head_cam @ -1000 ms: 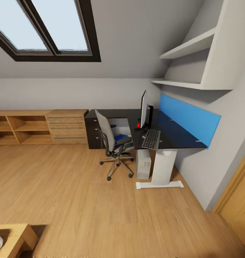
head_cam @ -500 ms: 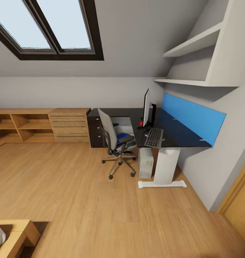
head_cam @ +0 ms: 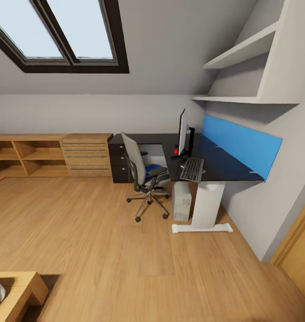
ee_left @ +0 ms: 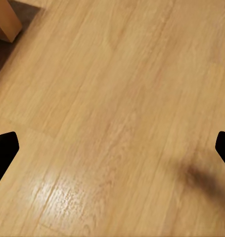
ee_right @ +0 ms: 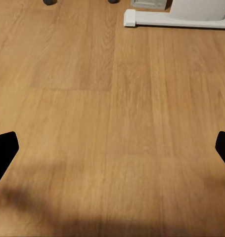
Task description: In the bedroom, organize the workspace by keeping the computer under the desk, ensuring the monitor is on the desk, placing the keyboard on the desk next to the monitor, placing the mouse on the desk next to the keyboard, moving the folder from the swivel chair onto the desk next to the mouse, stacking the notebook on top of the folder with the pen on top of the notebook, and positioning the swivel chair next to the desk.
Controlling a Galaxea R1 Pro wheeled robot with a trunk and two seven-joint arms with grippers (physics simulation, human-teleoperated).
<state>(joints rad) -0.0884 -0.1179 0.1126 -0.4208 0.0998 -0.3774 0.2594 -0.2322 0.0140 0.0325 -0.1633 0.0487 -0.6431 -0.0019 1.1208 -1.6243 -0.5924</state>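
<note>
Left gripper (ee_left: 112, 148): two black fingertips (ee_left: 3, 148) at the frame's opposite sides, spread wide, nothing between them, bare light wood floor (ee_left: 117, 98) below. A light-wood furniture corner (ee_left: 6, 19) sits on the floor ahead of it.
Right gripper (ee_right: 112, 148): same, fingers (ee_right: 3, 148) spread wide and empty over floor; the desk's white foot (ee_right: 176, 19) and two chair castors (ee_right: 49, 2) are ahead.

Room: attic bedroom, sloped ceiling, one dark-framed skylight (head_cam: 58, 36) with two panes, two white wall shelves (head_cam: 241, 71), one blue wall panel (head_cam: 241, 143), light-wood shelving with a drawer chest (head_cam: 85, 154) along the back wall.

Desk (head_cam: 223, 167): one, L-shaped, black top, white leg, black drawer unit at the end by the chest.
- Monitor (head_cam: 182, 132): one, upright on the desk, near the inner corner, red dot at lower corner.
- Keyboard (head_cam: 191, 169): one, at the desk's front edge, just in front of the monitor stand.
- Computer (head_cam: 182, 201): one, on the floor under the desk, just beside the white leg.
- Swivel chair (head_cam: 143, 176): one, beside the desk's inner edge, side turned to the camera.
- Folder (head_cam: 153, 170): one, blue, lying on the chair seat.

Mouse, notebook, pen: too small to tell.
</note>
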